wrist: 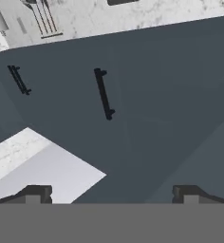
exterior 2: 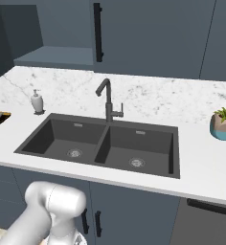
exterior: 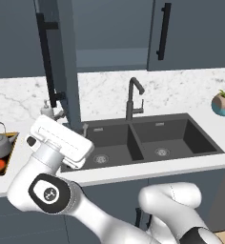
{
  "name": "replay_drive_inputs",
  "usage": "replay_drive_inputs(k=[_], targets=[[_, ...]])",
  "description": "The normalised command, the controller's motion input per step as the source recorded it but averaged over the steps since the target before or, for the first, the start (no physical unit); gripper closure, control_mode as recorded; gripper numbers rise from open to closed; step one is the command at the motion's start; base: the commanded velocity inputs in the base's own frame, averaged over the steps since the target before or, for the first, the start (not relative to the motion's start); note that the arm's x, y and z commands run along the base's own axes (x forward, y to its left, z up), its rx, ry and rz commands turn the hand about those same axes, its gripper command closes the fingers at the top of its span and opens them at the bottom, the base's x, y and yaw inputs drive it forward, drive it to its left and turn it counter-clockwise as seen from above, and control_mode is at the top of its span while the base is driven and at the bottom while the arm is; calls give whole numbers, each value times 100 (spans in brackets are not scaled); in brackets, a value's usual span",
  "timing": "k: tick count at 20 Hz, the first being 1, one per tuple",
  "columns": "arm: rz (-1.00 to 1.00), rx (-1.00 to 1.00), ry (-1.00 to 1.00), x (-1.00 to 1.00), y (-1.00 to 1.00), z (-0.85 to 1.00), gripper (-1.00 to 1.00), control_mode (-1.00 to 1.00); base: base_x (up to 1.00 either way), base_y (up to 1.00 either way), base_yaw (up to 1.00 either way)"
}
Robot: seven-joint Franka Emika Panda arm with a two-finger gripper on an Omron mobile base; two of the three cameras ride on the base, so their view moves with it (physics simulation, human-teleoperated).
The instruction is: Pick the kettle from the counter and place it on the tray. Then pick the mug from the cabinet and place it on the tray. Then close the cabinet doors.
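Jaws of my gripper (wrist: 111, 192) stand wide apart and empty, the kettle (exterior: 0, 143) already sits on the tray (exterior: 5, 167) at nine o'clock, and I judge only the still open cabinet door remains.

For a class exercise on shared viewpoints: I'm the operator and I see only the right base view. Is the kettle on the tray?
Observer: Yes. In the left base view the kettle sits on the tray at the left end of the counter.
Operator: Is a cabinet door open?
Observer: Yes. One cabinet door stands swung out, edge-on, left of the faucet.
Operator: And the gripper?
Observer: In the hand view the gripper is open, with nothing between its fingertips, and it faces a black bar handle.
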Motion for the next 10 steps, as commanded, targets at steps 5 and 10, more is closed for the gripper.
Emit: replay_drive_inputs(k=[5, 10], targets=[[-7, 11, 1, 0, -93, 23, -100, -100, 0, 0, 0], [0, 17, 0, 13, -88, 44, -100, -100, 0, 0, 0]])
